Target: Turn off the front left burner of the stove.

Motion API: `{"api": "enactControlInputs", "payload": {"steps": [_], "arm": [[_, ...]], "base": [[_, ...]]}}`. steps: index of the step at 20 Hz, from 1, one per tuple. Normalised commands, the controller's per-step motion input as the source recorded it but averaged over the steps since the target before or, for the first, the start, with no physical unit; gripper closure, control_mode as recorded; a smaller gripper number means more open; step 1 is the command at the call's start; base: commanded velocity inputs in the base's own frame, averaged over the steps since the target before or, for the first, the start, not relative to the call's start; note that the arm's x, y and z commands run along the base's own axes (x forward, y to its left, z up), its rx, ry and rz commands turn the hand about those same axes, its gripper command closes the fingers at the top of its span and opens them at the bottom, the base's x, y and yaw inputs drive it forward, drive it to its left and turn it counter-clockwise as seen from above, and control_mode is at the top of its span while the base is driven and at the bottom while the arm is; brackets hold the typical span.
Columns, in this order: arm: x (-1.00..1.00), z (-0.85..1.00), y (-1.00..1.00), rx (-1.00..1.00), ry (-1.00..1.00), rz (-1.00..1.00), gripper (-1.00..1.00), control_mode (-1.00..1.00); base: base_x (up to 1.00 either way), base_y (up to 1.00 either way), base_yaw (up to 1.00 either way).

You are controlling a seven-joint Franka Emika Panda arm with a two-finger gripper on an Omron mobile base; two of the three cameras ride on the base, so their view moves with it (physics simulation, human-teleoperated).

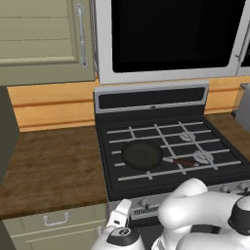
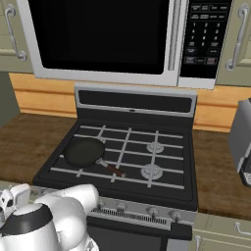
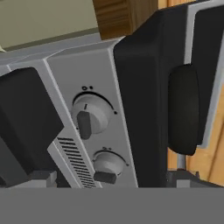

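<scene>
We are looking down on the stove (image 1: pixel 166 146), sitting mid-frame in both base views, its black cooktop crossed by pale grey grates and flanked by wooden countertop (image 1: pixel 49 161) running to the left edge and a narrower strip at the right. The front left burner (image 1: pixel 128 173) is lying at the lower left of the cooktop, covered by the frying pan (image 1: pixel 141 154), whose reddish handle is pointing right toward the grey burner discs (image 2: pixel 151 171). Above, a microwave (image 2: pixel 108 39) is filling the top of the frames, with pale green cabinet doors (image 1: pixel 44 34) at upper left. A grey appliance (image 2: pixel 241 142) is standing at the right edge of the right base view. In the hand view we are seeing the stove's silver front panel rolled sideways, with the nearer knob (image 3: pixel 89 116) at centre and a second knob (image 3: pixel 107 166) below it, both untouched. The gripper (image 3: pixel 107 183) is sitting close before the panel; its fingertips (image 3: pixel 43 177) are standing well apart at the bottom corners, pinching nothing. Open room is remaining along the stove's front edge.
</scene>
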Motion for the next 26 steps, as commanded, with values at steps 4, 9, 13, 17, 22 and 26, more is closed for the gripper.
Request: {"api": "enactControlInputs", "payload": {"steps": [4, 9, 13, 17, 22, 26], "arm": [[0.22, -0.09, 0.0, 0.0, -0.12, 0.0, -1.0, -1.0], [0.18, -0.14, 0.0, 0.0, -0.1, 0.0, -1.0, -1.0], [0.11, -0.09, 0.0, 0.0, -0.1, 0.0, -1.0, -1.0], [0.18, -0.08, 0.0, 0.0, -0.1, 0.0, -1.0, -1.0], [0.08, -0.16, 0.0, 0.0, -0.05, 0.0, -1.0, -1.0], [0.0, -0.26, 0.02, 0.0, -0.02, 0.0, -1.0, -1.0]], "base": [[0.0, 0.0, 0.0], [0.0, 0.0, 0.0], [0.0, 0.0, 0.0], [0.0, 0.0, 0.0], [0.0, 0.0, 0.0], [0.0, 0.0, 0.0]]}}
